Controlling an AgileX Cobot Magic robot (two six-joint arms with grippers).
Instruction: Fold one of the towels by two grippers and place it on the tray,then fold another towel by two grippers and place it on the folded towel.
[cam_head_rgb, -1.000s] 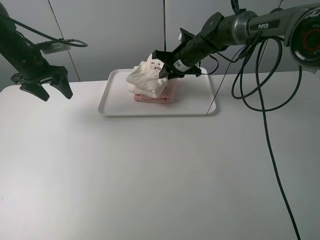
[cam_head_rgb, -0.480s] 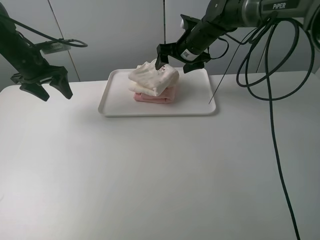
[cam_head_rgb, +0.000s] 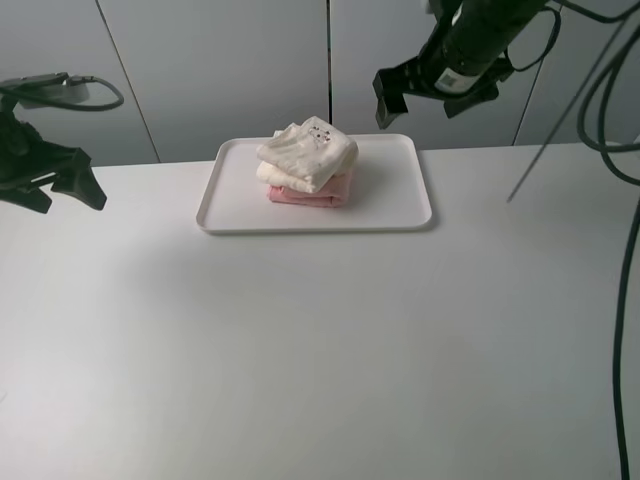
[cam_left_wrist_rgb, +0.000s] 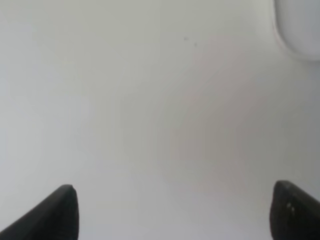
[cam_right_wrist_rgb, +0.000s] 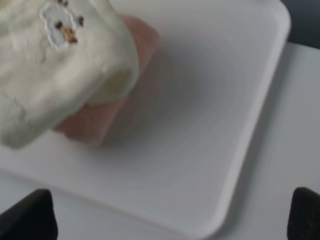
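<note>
Both hands stood released and empty: the right hand (cam_head_rgb: 432, 90) above the tray's (cam_head_rgb: 405, 210) far edge, the left hand (cam_head_rgb: 58, 190) by the counter's (cam_head_rgb: 300, 350) left edge. The cream-white towel (cam_head_rgb: 308, 155) lay on the pink towel (cam_head_rgb: 310, 195); retreating straight upward would avoid disturbing them.

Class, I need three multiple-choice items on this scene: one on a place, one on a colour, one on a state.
1. Where is the cream towel?
A. on the pink towel
B. on the bare table
C. in a pincer

2. What colour is the tray?
A. black
B. white
C. pink

3. How is the right pincer?
A. shut on a towel
B. open, above the tray
C. resting on the table

Key: 1 A, cream lies over pink on the tray; 2 B, its rim and floor are white; 3 B, its fingers stand apart, holding nothing.
</note>
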